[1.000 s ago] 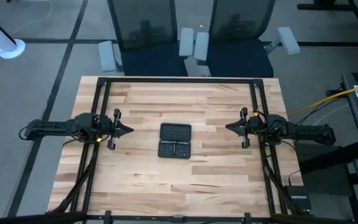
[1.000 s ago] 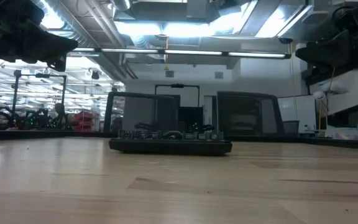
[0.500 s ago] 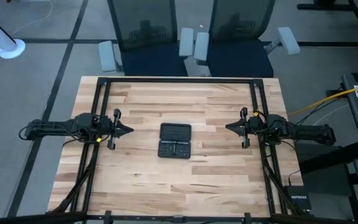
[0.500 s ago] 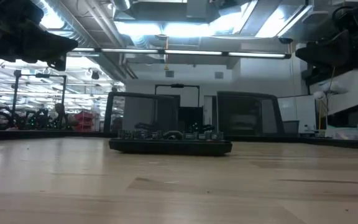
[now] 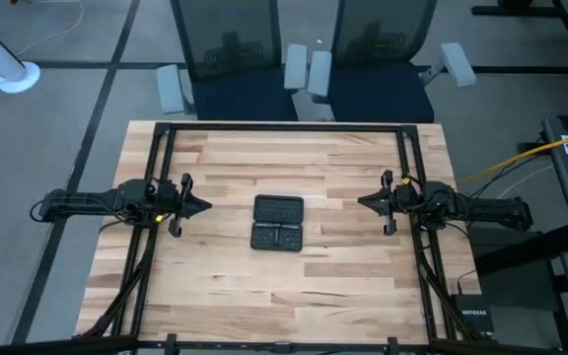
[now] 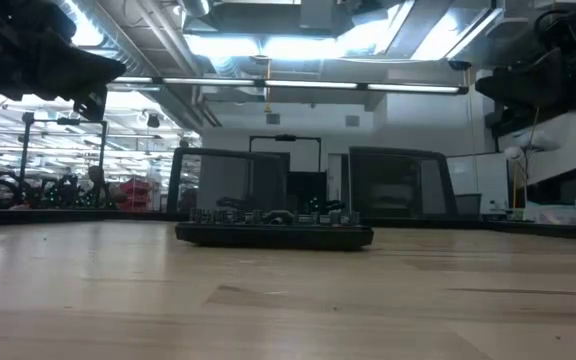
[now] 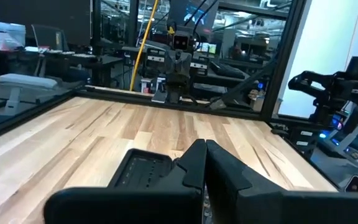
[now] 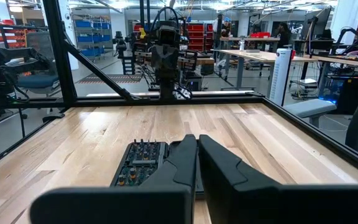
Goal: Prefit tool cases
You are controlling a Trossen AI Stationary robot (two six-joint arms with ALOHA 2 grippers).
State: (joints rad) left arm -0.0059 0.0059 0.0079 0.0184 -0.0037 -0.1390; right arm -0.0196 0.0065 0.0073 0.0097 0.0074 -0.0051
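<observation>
Hands shut, empty — left hand (image 5: 205,206), right hand (image 5: 363,202) flank tool case (image 5: 277,222).

Robotics lab: further robot rigs (image 8: 165,46), red-bin shelving (image 8: 194,28), workbenches (image 8: 263,59), exposed ceiling ducts (image 6: 268,20).

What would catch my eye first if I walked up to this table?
Probably the small black rectangular plastic hinged case, lying opened flat at the middle of the pale wooden table. Next, the left gripper and right gripper, both shut, facing it from opposite sides, touching nothing.
</observation>
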